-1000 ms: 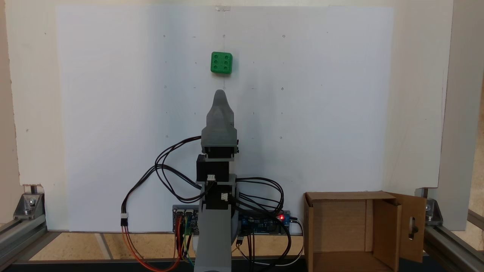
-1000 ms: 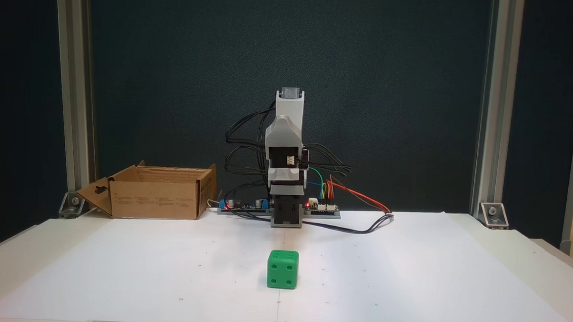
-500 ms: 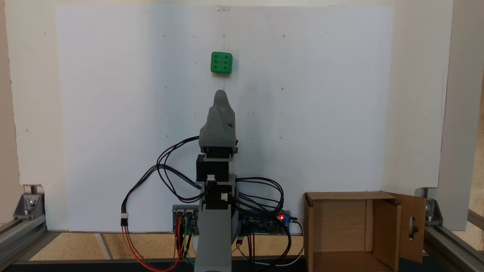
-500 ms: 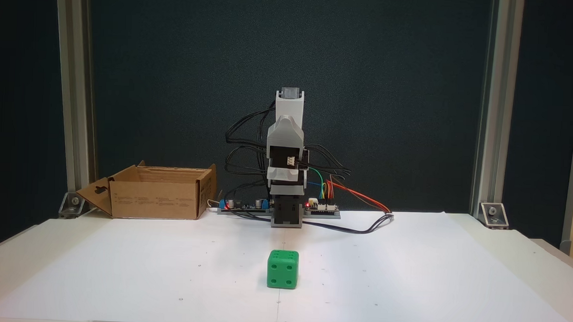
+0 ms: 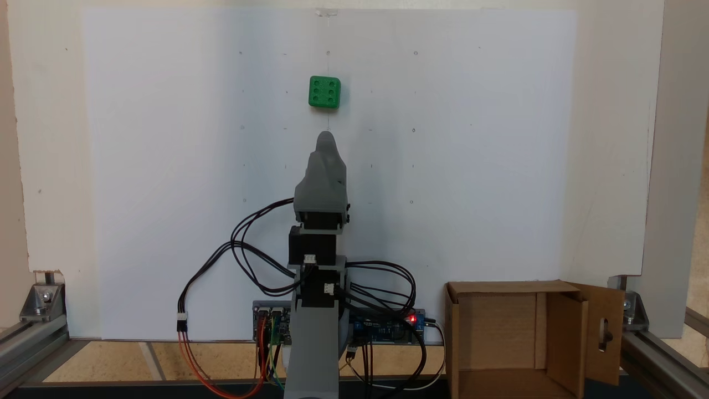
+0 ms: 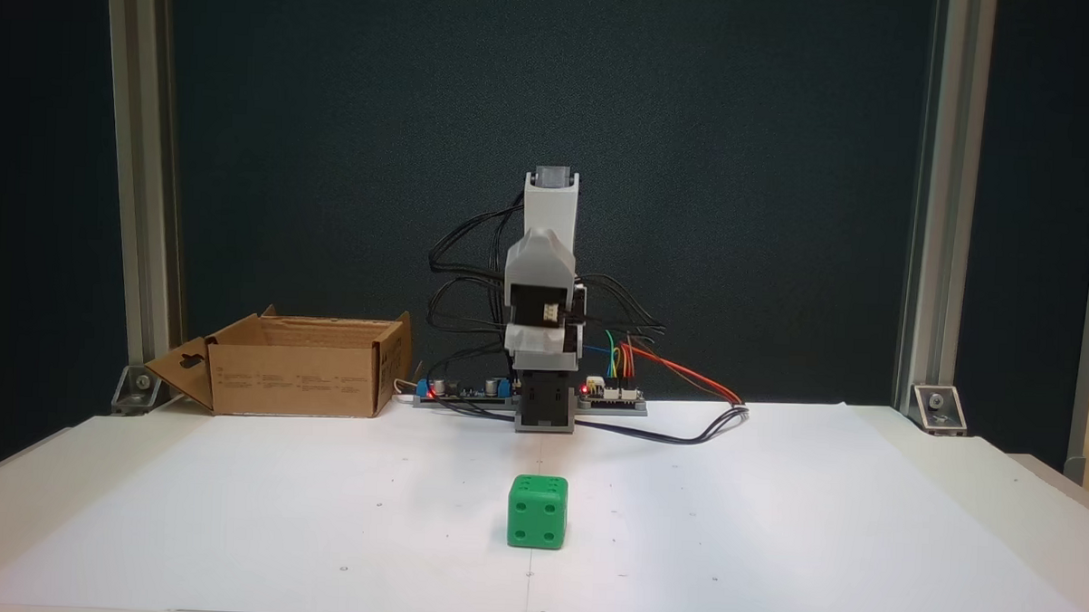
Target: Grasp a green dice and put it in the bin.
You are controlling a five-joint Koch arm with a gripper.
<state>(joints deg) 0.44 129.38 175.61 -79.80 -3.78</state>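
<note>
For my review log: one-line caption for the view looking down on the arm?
Green dice sits untouched on white paper, the claw just short of it.

white paper sheet (image 5: 471, 166), circuit boards (image 5: 388, 327), aluminium frame (image 6: 141, 192)

Dice (image 5: 324, 92) sat on the paper sheet (image 5: 166, 166) covering the counter (image 5: 50, 166), well ahead of my tool (image 5: 325, 137) and apart from it. In a fixed view, the bin (image 6: 298, 370) stood at the counter's back, left of my base (image 6: 543, 406); circuit boards (image 6: 469, 389) flanked that base.
</note>
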